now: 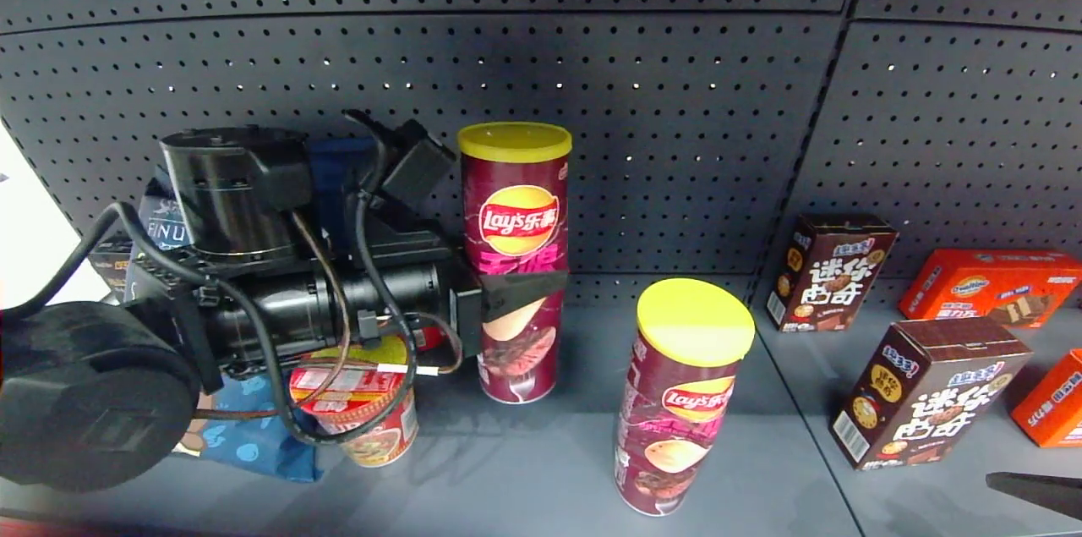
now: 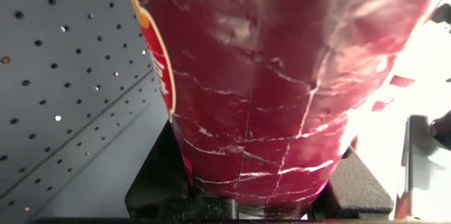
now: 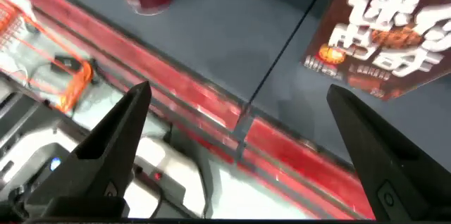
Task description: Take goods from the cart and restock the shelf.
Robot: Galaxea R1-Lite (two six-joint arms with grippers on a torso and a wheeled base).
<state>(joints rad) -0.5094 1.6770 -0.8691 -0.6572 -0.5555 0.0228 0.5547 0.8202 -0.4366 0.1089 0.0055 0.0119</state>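
Nearest, the right gripper (image 3: 238, 96) hangs at the front edge of the shelf (image 1: 524, 469), jaws wide and empty. Farther in on the left, the left gripper (image 1: 520, 287) clamps the chip can (image 1: 516, 216) mid-body, upright by the pegboard (image 1: 676, 139). It's probably a light, stiff tube with a slick wrap that would dent if squeezed, so mid-body is the right hold.

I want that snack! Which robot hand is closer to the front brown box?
Right. The right gripper hovers open just in front of the brown box; the left gripper is farther off, shut on a chips can.
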